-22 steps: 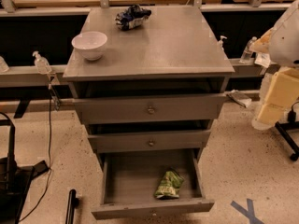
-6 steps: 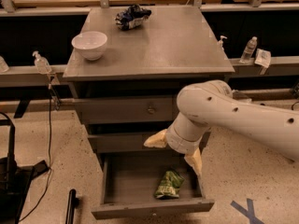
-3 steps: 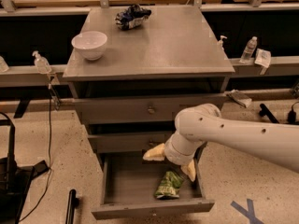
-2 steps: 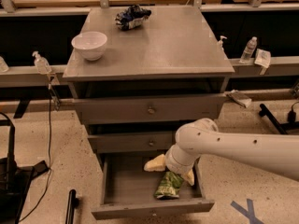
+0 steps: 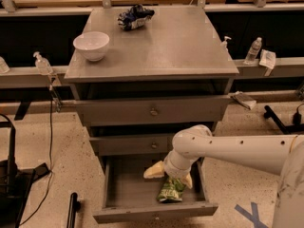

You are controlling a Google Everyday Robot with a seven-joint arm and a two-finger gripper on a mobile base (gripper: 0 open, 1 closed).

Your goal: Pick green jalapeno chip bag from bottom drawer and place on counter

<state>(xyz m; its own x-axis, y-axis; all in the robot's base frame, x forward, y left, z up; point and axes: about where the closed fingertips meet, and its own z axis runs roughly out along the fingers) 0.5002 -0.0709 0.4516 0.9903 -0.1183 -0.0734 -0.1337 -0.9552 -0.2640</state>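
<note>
Bottom drawer (image 5: 127, 190) pulled out. Green jalapeno chip bag (image 5: 171, 191) on drawer floor, right of ctr, near front panel. Gripper (image 5: 170, 176) inside drawer, just over bag's far end, fingers (image 5: 154, 170) spread, nothing clamped. Counter (image 5: 166, 46): white bowl (image 5: 91, 45) left, dark blue-white bag (image 5: 135, 17) far side.

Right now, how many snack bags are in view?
2: the green jalapeno chip bag in the bottom drawer under the gripper, jaws open; a dark bag on the counter. More may hide in other drawers.
</note>
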